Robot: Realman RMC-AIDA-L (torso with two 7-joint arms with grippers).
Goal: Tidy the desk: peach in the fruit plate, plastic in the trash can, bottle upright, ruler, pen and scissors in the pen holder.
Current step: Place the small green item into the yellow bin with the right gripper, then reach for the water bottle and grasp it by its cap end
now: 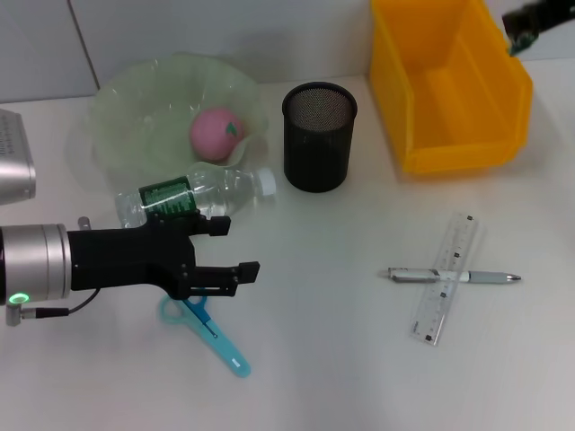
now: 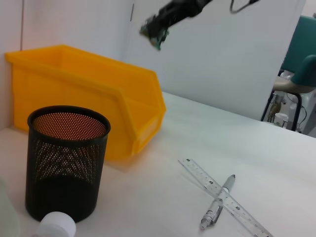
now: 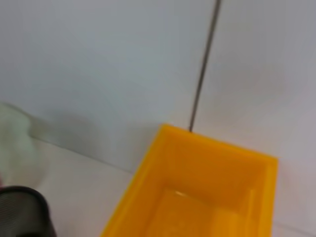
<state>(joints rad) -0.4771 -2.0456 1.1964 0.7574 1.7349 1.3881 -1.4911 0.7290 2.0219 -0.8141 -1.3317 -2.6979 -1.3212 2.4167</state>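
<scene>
Beside lying water bottle (image 1: pixel 193 197), left hand (image 1: pixel 235 247) wide open, empty; advise centred body grasp before uprighting.

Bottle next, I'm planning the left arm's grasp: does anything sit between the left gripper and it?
Nothing visible does. The left gripper, jaws open, hovers right beside the lying water bottle; the blue scissors lie on the gripper's near side, not between.

I can't read any text from here. The bottle (image 1: pixel 193 197), lying at about ten o'clock on the desk, wears a green label (image 1: pixel 166 197) whose print is illegible. The ruler (image 1: pixel 446 277), at four o'clock, shows graduation marks, but I can't read any numerals.
</scene>
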